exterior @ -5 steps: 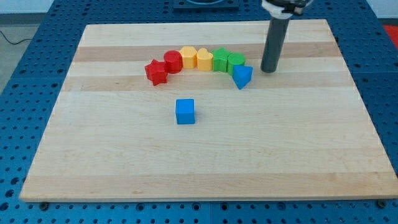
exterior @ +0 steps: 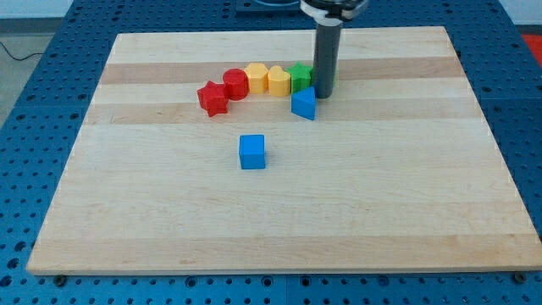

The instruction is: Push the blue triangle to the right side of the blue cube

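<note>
The blue triangle (exterior: 304, 104) lies on the wooden board, just below the row of blocks. The blue cube (exterior: 251, 152) sits lower and to the view's left of it, near the board's middle. My tip (exterior: 323, 95) stands right next to the triangle's upper right side, touching or nearly touching it. The rod hides most of one green block (exterior: 331, 81) behind it.
An arc of blocks runs across the upper board: a red star (exterior: 212, 98), a red cylinder (exterior: 235, 84), a yellow block (exterior: 257, 78), a yellow heart-like block (exterior: 278, 80) and a green star (exterior: 300, 76). The board (exterior: 271, 212) rests on a blue perforated table.
My tip has moved to the view's left, from right of the triangle to its upper right side. The blue triangle has slid left and now sits below the green star.
</note>
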